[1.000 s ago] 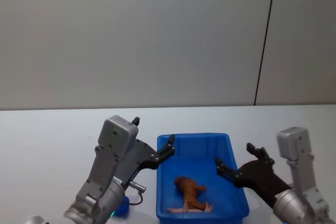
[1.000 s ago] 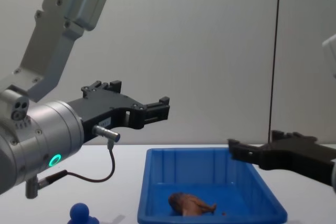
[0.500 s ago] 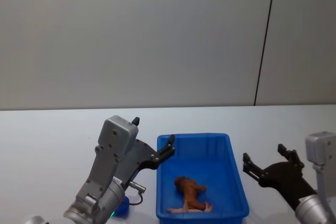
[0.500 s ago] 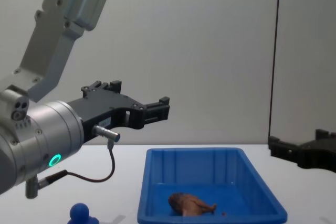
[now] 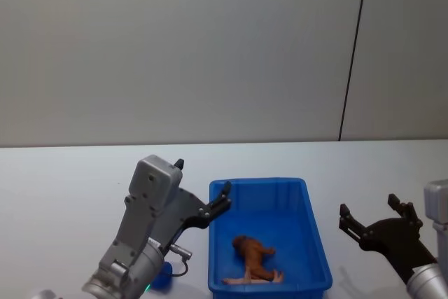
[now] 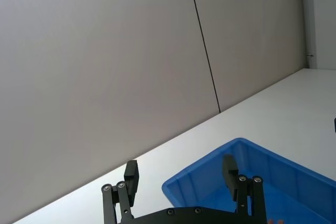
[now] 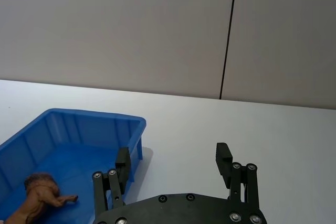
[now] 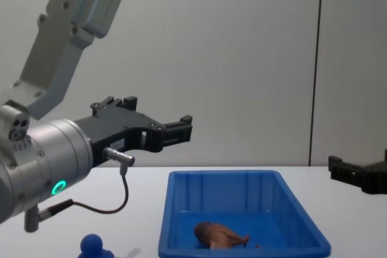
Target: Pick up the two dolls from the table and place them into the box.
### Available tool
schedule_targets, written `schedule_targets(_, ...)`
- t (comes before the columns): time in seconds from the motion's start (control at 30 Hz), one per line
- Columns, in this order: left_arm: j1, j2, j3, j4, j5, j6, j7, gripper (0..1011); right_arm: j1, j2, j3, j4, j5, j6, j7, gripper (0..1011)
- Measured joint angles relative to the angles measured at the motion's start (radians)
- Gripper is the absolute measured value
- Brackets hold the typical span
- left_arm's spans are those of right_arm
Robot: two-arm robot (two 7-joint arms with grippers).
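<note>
Centre of table (image 5: 70, 173): box (image 5: 257, 181), long side running away from robot. In box, on its floor toward near end: four-legged animal doll (image 5: 252, 251), lying on its side. On table left of box, near its near corner, under left arm: round-headed doll (image 5: 161, 278). Above table at box's far left corner: left gripper (image 5: 203, 177). Right of box, apart from it, raised: right gripper (image 5: 367, 205).

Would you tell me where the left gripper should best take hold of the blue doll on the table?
Probably its round head, from straight above. The blue doll appears upright left of the box, ball-shaped head topmost and clear, so the open left gripper could lower its fingers on either side.
</note>
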Motion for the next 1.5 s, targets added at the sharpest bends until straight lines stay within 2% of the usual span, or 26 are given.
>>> schedule_targets(0.6,0.046,0.048,-0.029,-0.019,-0.066,0.095,0.019,1001,-0.011,0.006,0.005,-0.011,0.004,-0.002,-0.019,1001)
schedule_targets(0.97,0.067,0.070,-0.050,0.017,-0.115,0.130,0.022,1001,-0.013,0.007,0.006,-0.013,0.005,-0.003,-0.022,1001)
schedule_targets(1.5,0.067,0.073,-0.067,0.076,-0.158,0.177,-0.007,1001,-0.014,0.008,0.006,-0.014,0.005,-0.002,-0.024,1001)
